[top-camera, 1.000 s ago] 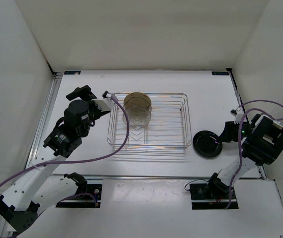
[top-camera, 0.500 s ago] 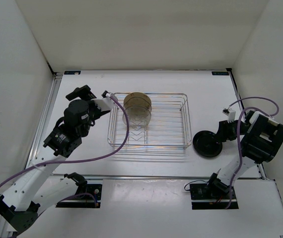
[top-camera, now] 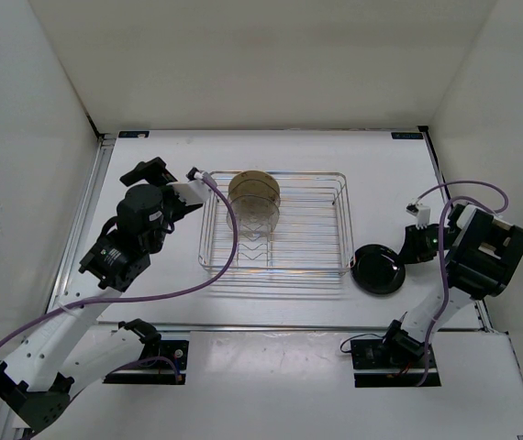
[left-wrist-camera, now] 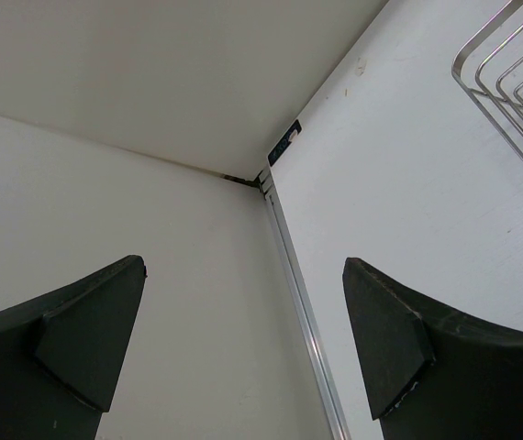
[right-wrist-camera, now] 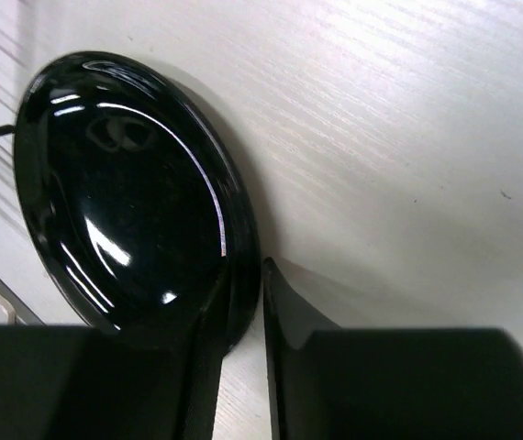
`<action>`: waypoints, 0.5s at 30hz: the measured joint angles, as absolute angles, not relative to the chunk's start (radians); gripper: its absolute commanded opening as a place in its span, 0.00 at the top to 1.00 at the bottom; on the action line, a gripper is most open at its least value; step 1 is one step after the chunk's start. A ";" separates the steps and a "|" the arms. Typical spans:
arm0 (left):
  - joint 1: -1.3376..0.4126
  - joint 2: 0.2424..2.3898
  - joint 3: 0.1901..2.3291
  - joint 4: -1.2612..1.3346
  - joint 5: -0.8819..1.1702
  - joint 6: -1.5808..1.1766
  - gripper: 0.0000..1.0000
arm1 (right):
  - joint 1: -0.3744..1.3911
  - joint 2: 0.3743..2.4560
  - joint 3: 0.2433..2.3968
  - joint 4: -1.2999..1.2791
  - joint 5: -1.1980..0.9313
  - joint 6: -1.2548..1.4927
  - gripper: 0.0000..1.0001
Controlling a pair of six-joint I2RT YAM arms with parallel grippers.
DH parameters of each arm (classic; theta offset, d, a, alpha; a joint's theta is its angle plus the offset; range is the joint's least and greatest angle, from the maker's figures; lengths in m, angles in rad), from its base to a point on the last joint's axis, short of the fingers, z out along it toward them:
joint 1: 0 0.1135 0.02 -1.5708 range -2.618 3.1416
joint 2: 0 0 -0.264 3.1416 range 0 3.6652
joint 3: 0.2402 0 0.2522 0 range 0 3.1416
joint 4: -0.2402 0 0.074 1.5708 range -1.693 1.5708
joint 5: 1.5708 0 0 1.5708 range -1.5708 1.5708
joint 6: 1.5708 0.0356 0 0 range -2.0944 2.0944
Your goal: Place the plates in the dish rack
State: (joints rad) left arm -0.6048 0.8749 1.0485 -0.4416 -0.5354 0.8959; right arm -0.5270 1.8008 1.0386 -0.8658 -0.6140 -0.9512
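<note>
The glossy black plate (top-camera: 378, 269) is just right of the dish rack (top-camera: 339, 220), its left rim close to the rack's near right corner. My right gripper (top-camera: 406, 255) is shut on its right rim. In the right wrist view the plate (right-wrist-camera: 124, 192) is tilted and the gripper (right-wrist-camera: 248, 293) pinches its edge. The tan plate (top-camera: 254, 187) stands in the rack's far left, with a pale translucent plate (top-camera: 254, 214) standing right in front of it; I cannot tell a second one apart. My left gripper (top-camera: 172, 179) is open and empty, left of the rack (left-wrist-camera: 509, 73).
White enclosure walls stand on three sides. A metal rail (top-camera: 87, 211) runs along the table's left edge. The right part of the rack holds no plates. Cables loop from both arms.
My right gripper has moved the black plate slightly left, still close beside the rack's near right corner. The left arm has not moved.
</note>
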 measured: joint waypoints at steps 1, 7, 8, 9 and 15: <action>-0.605 0.875 1.048 -0.442 -0.535 0.896 0.00 | -0.527 1.802 1.038 -0.866 -0.611 -0.950 0.82; -0.605 0.875 1.048 -0.442 -0.535 0.896 0.00 | -0.527 1.804 1.037 -0.888 -0.624 -0.930 1.00; -0.605 0.875 1.048 -0.442 -0.535 0.896 0.00 | -0.527 1.804 1.036 -0.890 -0.625 -0.926 1.00; -0.605 0.875 1.048 -0.442 -0.535 0.896 0.00 | -0.527 1.804 1.035 -0.890 -0.625 -0.923 1.00; -0.598 0.875 1.048 -0.442 -0.535 0.896 0.00 | -0.527 1.779 1.013 -0.877 -0.625 -0.879 1.00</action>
